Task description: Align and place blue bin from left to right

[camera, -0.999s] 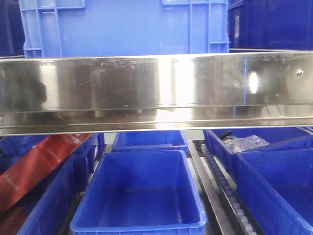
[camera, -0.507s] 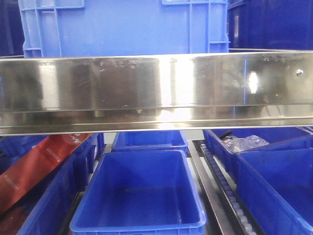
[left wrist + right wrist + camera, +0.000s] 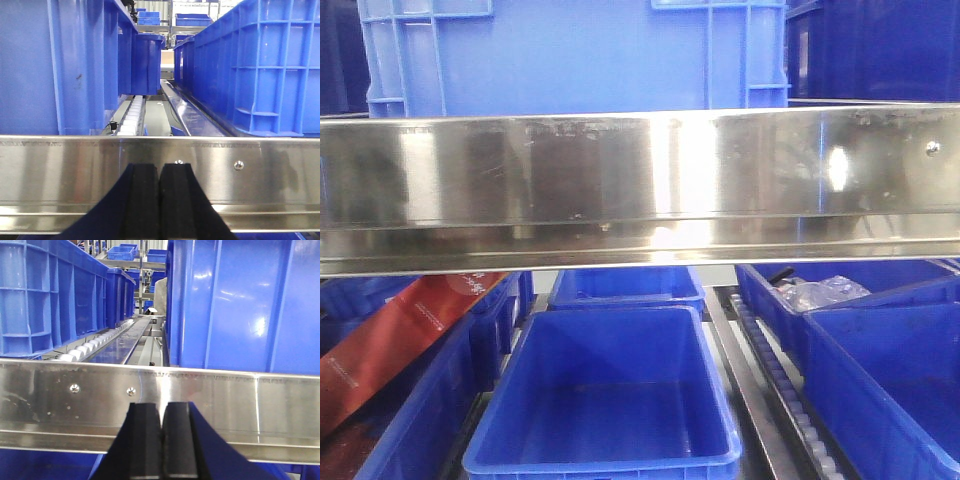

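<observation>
The blue bin (image 3: 570, 55) stands on the upper shelf behind a steel rail (image 3: 640, 185), filling the top of the front view. The left wrist view has its ribbed side wall (image 3: 260, 65) at the right, and the right wrist view has it (image 3: 45, 300) at the left. My left gripper (image 3: 159, 167) is shut with nothing in it, its black fingers pressed together in front of the rail (image 3: 250, 170). My right gripper (image 3: 162, 407) is also shut and empty, just before the rail (image 3: 60, 395). Neither gripper touches the bin, and neither shows in the front view.
A second tall blue crate (image 3: 50, 65) stands left of my left gripper, and another (image 3: 240, 305) right of my right gripper. Roller tracks (image 3: 131, 115) (image 3: 95, 346) run between crates. Below the rail sit shallow deep-blue trays (image 3: 605, 400), one holding a red package (image 3: 400, 335).
</observation>
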Motion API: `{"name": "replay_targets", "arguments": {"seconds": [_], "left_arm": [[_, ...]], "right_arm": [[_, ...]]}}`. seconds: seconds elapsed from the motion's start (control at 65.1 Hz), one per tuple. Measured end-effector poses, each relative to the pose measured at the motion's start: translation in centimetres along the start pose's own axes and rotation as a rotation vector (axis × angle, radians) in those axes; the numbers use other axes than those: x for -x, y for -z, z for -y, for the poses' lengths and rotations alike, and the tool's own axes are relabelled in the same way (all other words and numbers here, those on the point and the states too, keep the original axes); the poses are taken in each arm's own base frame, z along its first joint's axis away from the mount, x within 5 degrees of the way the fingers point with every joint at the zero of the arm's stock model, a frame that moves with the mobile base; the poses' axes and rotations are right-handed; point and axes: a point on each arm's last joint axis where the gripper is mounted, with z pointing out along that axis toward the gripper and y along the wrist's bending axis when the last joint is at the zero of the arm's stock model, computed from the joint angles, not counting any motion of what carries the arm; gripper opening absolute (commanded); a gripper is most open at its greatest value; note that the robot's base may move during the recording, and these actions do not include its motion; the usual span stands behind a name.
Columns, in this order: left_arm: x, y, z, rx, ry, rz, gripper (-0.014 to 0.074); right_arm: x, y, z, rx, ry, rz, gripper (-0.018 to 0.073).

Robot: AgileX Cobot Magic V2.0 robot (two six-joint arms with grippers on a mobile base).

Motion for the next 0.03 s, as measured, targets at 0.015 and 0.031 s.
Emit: {"name": "replay_targets", "arguments": {"seconds": [0.015,0.031], "left_arm": [[0.00,0.00,0.00,0.000,0.000,0.000,-0.0111],[0.00,0.00,0.00,0.000,0.000,0.000,-0.0111]], "right_arm": [[0.00,0.00,0.00,0.000,0.000,0.000,-0.0079],[0.00,0.00,0.00,0.000,0.000,0.000,-0.0079]]}}
